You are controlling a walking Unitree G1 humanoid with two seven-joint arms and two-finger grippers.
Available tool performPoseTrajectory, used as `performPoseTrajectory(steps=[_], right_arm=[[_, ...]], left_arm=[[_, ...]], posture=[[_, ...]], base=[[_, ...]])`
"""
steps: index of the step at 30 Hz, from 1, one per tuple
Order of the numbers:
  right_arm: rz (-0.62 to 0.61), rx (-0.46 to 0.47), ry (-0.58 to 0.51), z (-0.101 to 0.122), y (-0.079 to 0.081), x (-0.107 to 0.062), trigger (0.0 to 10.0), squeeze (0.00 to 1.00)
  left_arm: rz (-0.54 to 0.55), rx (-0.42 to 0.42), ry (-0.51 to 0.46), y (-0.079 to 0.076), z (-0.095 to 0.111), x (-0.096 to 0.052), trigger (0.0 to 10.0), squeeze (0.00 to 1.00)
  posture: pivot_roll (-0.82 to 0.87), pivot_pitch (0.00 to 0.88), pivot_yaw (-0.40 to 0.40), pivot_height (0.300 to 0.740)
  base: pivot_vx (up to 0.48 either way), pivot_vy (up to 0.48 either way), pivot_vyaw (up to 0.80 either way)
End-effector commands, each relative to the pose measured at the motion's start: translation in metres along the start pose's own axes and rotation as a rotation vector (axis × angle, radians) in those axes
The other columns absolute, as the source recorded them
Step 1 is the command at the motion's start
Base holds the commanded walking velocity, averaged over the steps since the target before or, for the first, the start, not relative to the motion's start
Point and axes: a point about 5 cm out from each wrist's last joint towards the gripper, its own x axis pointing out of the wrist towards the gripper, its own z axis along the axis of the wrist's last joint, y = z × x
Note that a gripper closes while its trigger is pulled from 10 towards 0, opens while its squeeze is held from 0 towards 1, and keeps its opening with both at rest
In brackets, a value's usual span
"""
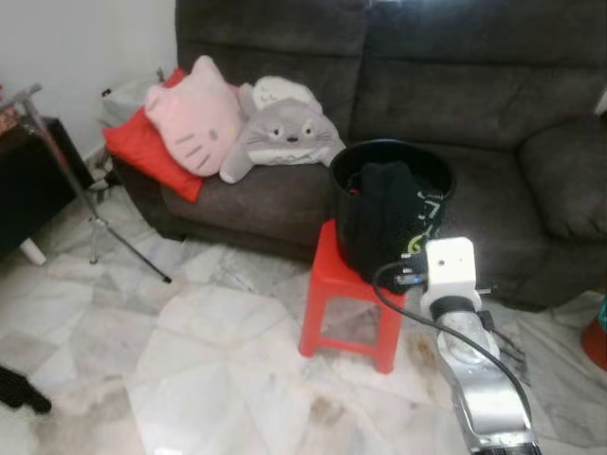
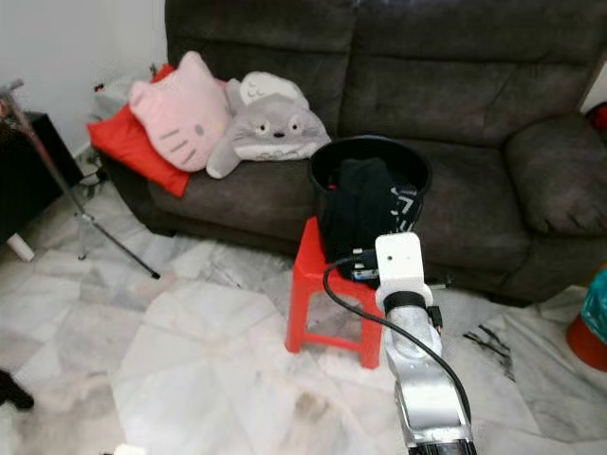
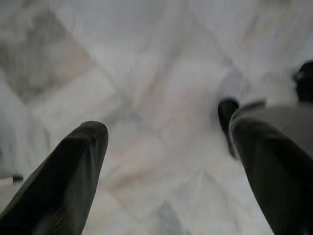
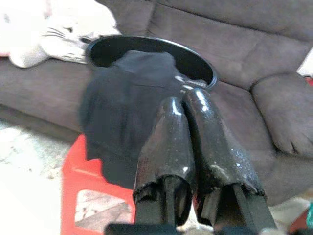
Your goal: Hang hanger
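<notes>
Marble floor (image 1: pixel 218 360) is seen before a dark grey sofa (image 1: pixel 455 104). A red stool (image 1: pixel 346 303) stands against the sofa front — a black bucket (image 2: pixel 372 150) sits on it, with dark clothing (image 4: pixel 127 107) draped over its rim. No hanger can be made out. The right tool (image 4: pixel 182 105) is held just before the clothing, fingers pressed together, nothing gripped. The left tool (image 3: pixel 168 147) is spread wide above the floor. Plush cushions (image 1: pixel 237 118) are piled on the sofa's left end.

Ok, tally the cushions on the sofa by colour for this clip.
Pink cushion: 1
Grey cushion: 1
Red cushion: 1
Total: 3
</notes>
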Motion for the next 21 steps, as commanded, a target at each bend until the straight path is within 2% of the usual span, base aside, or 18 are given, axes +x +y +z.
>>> performPoseTrajectory(steps=[1, 5, 8, 11, 15, 18, 21], right_arm=[[-0.013, 0.007, 0.009, -0.002, -0.003, 0.0, 10.0, 0.0], [-0.023, 0.018, 0.021, -0.005, -0.003, -0.001, 10.0, 0.0], [-0.069, 0.081, 0.069, -0.012, -0.007, -0.003, 10.0, 0.0], [-0.091, 0.135, 0.105, -0.018, -0.009, -0.004, 10.0, 0.0], [-0.083, 0.125, 0.11, -0.021, -0.007, -0.006, 10.0, 0.0], [-0.08, 0.132, 0.105, -0.021, -0.006, -0.007, 10.0, 0.0], [-0.077, 0.128, 0.096, -0.021, -0.005, -0.008, 10.0, 0.0]], left_arm=[[0.002, 0.007, -0.003, 0.002, 0.001, 0.0, 10.0, 0.0], [0.003, 0.009, -0.011, 0.002, 0.003, 0.001, 10.0, 0.0], [0.0, 0.012, -0.012, -0.001, 0.004, 0.001, 10.0, 0.0], [-0.007, 0.015, -0.021, -0.009, 0.009, 0.002, 10.0, 0.0], [-0.009, 0.018, -0.025, -0.009, 0.01, 0.003, 10.0, 0.0], [-0.006, 0.018, -0.022, -0.004, 0.008, 0.002, 10.0, 0.0], [-0.003, 0.02, -0.023, 0.003, 0.008, 0.001, 10.0, 0.0]], posture=[[-0.13, 0.0, 0.033, 0.74], [-0.13, 0.0, 0.034, 0.74], [-0.13, 0.0, 0.035, 0.74], [-0.13, 0.0, 0.035, 0.74], [-0.13, 0.0, 0.036, 0.74], [-0.13, 0.0, 0.036, 0.74], [-0.14, 0.0, 0.037, 0.74]], base=[[0.315, 0.0, 0.0], [0.312, 0.0, 0.0], [0.316, 0.0, 0.0], [0.316, 0.0, -0.69], [0.316, 0.0, -0.77], [0.314, 0.0, -0.76], [0.317, 0.0, 0.0]])
